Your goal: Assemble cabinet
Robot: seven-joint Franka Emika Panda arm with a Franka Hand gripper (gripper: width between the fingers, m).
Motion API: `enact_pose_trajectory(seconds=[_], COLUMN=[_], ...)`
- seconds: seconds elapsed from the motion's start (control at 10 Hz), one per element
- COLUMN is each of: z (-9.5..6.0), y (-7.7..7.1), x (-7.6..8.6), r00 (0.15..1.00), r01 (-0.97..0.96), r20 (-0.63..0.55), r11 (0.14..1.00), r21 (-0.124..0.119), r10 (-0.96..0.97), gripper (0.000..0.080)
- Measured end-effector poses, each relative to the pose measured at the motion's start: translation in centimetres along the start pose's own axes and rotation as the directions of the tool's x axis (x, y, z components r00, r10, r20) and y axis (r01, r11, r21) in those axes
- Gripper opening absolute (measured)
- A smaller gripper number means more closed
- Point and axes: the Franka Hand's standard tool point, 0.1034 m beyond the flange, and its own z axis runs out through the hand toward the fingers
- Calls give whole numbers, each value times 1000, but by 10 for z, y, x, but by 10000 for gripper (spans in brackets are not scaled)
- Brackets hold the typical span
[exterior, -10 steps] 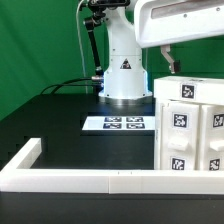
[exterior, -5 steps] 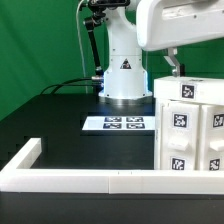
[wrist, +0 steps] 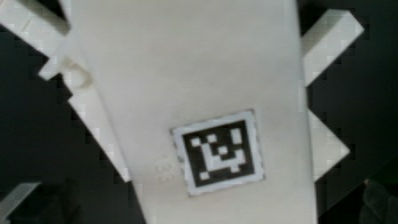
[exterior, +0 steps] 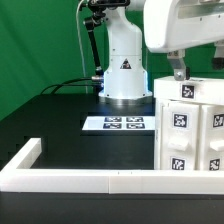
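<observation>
The cabinet [exterior: 190,125] is a tall white boxy shell with black-and-white tag markers, standing at the exterior view's right. My gripper [exterior: 178,72] hangs just above its top; one dark finger reaches down to the top edge. In the wrist view a white cabinet panel [wrist: 169,90] with one square tag marker [wrist: 219,150] fills the picture. My gripper [wrist: 199,216] straddles it with the jaws apart, and dim fingertips [wrist: 18,205] show at the picture's edge. I cannot tell whether the pads touch the panel.
The marker board [exterior: 115,124] lies flat in front of the robot base [exterior: 125,75]. A long low white border rail [exterior: 80,178] runs along the near side and turns back at the exterior view's left. The table [exterior: 50,120] is black.
The arm's white head has turned almost in place, above the cabinet. The cabinet and the marker board have not moved.
</observation>
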Motion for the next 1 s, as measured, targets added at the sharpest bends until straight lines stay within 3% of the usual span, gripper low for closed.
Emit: enact_pose_trajectory(seconds=[0.2, 1.0], z=[3, 21], y=[1, 5], x=[-3, -9], r00=[991, 996], r01=[137, 91], r20=[2, 7], r11=[991, 996], r21=[-8, -15], r10=[-137, -91], gripper=[796, 796])
